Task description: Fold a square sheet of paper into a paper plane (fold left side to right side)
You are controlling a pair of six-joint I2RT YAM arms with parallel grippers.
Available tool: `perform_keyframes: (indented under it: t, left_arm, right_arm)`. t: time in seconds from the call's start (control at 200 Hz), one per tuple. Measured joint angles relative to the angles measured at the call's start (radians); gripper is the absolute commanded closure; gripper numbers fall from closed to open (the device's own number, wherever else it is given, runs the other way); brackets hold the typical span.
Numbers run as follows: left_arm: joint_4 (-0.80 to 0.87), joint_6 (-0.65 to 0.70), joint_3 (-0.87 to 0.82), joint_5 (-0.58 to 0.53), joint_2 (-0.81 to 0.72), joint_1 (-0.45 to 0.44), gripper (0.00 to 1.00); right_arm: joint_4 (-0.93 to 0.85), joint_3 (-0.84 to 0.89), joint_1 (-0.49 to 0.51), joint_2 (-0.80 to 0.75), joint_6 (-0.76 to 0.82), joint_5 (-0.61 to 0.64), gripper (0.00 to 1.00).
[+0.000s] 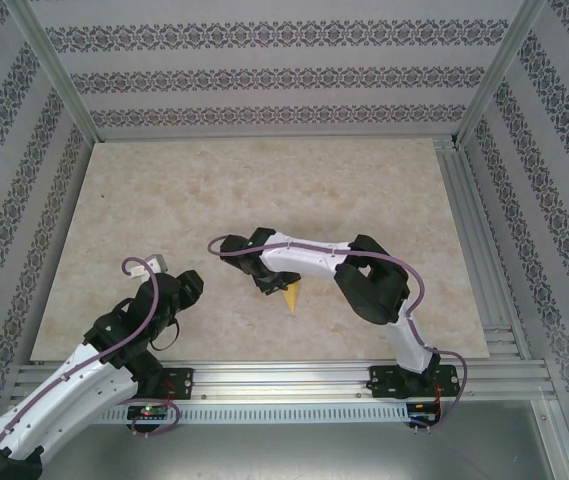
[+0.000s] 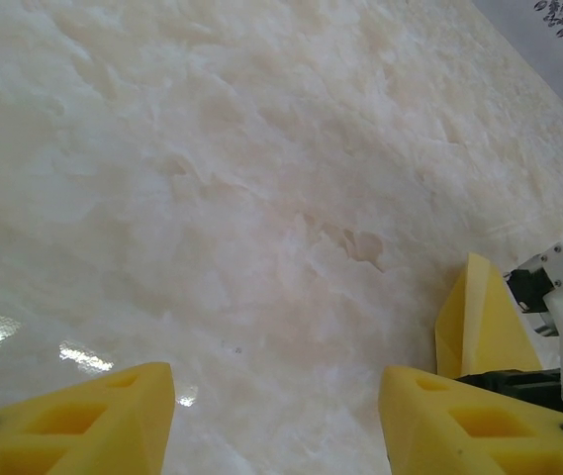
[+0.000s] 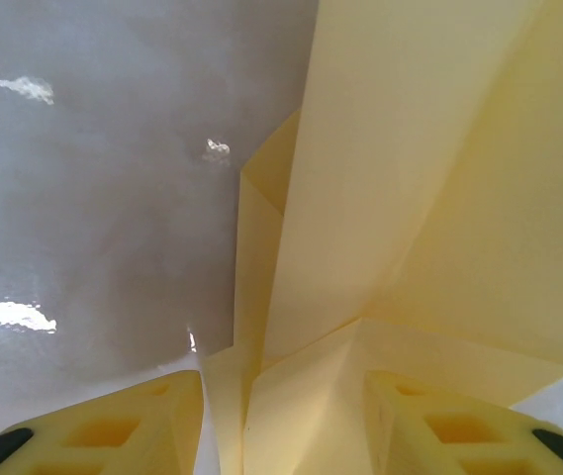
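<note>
1. Right wrist view: the right end effector point(image 3: 281, 396) has its fingers apart. They straddle the raised, folded layers of the paper plane point(image 3: 410, 198). Whether either pad touches the paper cannot be told.
2. The plane lies on the counter point(image 1: 214, 190) directly under that end effector, with its sharp tip poking out on the near side.
3. The left end effector point(image 2: 276, 381) is also apart, with nothing between its fingers. It sits well off to the left of the right end effector, over bare counter.
4. The paper looks very light, thin and limp, and stiff only along its creases. It would likely slide on the glossy counter and crumple under a hard pinch.
5. The best hold is probably the layered centre crease beneath the right end effector, closed gently. A single loose flap would bend or spring open.
</note>
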State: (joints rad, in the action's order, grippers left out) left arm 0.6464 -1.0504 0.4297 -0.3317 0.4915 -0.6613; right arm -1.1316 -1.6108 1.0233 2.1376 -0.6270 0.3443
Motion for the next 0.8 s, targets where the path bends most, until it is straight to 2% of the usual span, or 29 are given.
perform_keyframes:
  t: [0.325,0.455,0.575,0.714,0.799]
  left_arm:
    - [0.000,0.000,0.000,0.000,0.000,0.000,0.40]
    - [0.000,0.000,0.000,0.000,0.000,0.000,0.40]
    - [0.000,0.000,0.000,0.000,0.000,0.000,0.39]
    - [-0.001,0.001,0.000,0.000,0.002,0.000,0.39]
    - [-0.001,0.002,0.000,0.000,0.014,0.000,0.38]
  right_arm:
    - [-0.021,0.000,0.004,0.004,0.002,0.035,0.69]
    - [-0.021,0.024,0.003,-0.021,0.005,0.048,0.80]
    - [-0.018,0.053,-0.002,-0.047,0.001,0.048,0.84]
    - [0.003,0.094,-0.016,-0.075,0.005,0.045,1.00]
    - [0.045,0.148,-0.034,-0.116,0.002,0.023,1.00]
